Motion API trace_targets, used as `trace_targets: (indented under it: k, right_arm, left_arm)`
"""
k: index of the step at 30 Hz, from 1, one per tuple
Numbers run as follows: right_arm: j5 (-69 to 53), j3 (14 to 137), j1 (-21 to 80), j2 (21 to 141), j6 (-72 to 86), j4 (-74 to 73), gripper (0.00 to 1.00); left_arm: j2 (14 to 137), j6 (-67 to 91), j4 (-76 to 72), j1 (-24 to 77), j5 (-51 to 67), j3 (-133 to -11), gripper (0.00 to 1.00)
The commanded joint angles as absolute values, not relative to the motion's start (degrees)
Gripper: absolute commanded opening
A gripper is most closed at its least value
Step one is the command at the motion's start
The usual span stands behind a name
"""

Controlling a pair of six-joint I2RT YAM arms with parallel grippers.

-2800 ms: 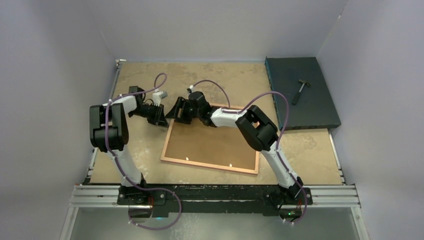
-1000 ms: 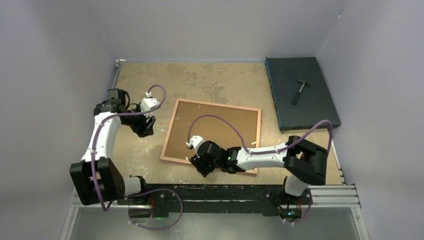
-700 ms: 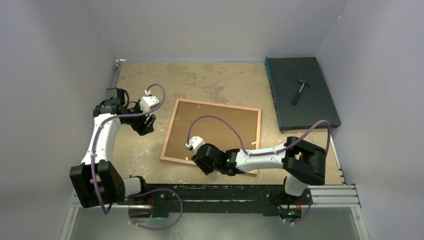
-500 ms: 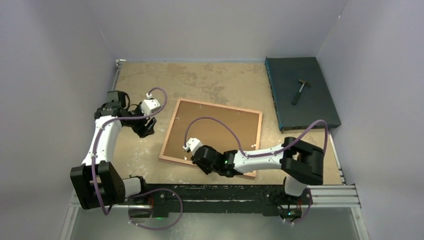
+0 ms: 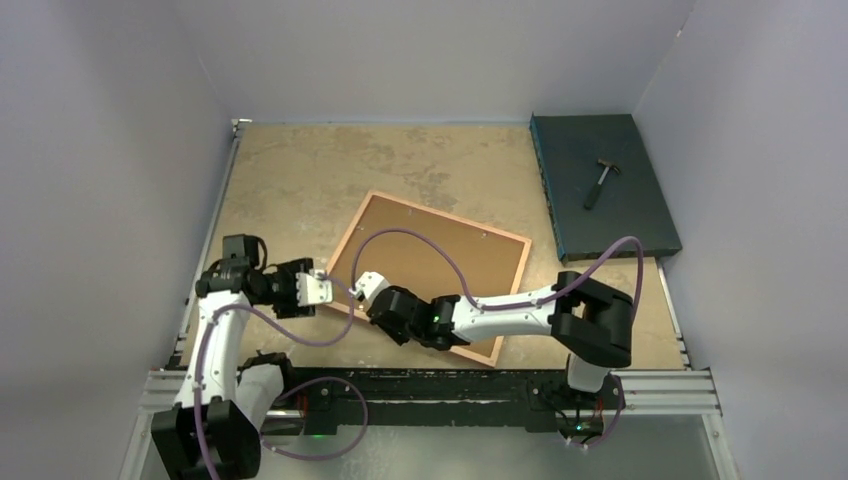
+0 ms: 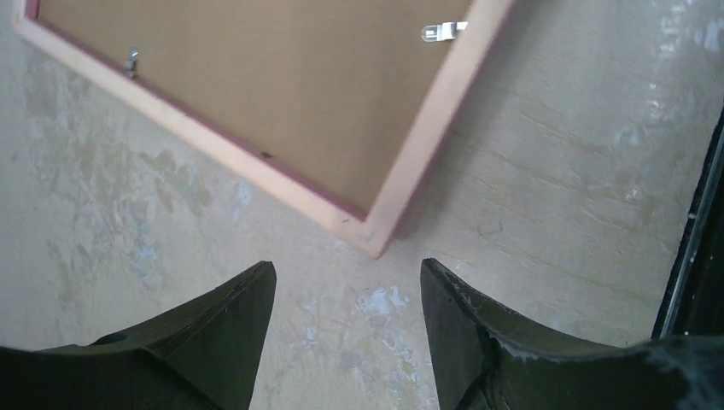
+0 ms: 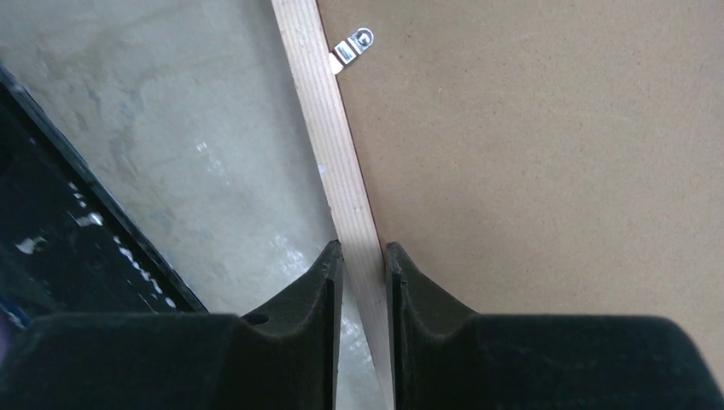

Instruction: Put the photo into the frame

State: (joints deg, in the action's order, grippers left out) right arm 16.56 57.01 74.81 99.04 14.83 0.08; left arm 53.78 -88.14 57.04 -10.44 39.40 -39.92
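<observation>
We see our left tool (image 6: 346, 272) with its two dark fingers (image 6: 230, 333) standing apart above the mottled tan worktop (image 6: 555, 213). Just beyond the tips lies a corner of the frame (image 6: 427, 128), back up, pale wood rails around the brown backing board (image 6: 282, 85). Two small metal clips (image 6: 444, 32) sit at the rails.

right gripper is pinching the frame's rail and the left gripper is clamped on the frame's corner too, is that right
Not quite. The right gripper does pinch the frame by its rail, but the left gripper is not clamped on the corner: its jaws stand open just short of it, touching nothing. The left wrist view shows this.
</observation>
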Motion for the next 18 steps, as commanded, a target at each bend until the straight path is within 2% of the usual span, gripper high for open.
trace_targets:
  k: [1, 11, 18]
  right_arm:
    - [16.99, 62.52, 73.91, 99.00, 14.40, 2.29, 0.00]
    - [11.05, 64.65, 69.96, 97.40, 14.96, 3.22, 0.00]
    - [7.68, 68.07, 68.16, 96.74, 14.29, 1.75, 0.00]
  left_arm:
    - [47.53, -105.26, 56.67, -10.46, 41.02, -33.92, 0.62]
    - [40.33, -119.96, 51.65, -10.48, 42.80, -26.83, 0.62]
    - [37.70, -130.59, 45.12, -10.46, 48.93, -22.71, 0.62]
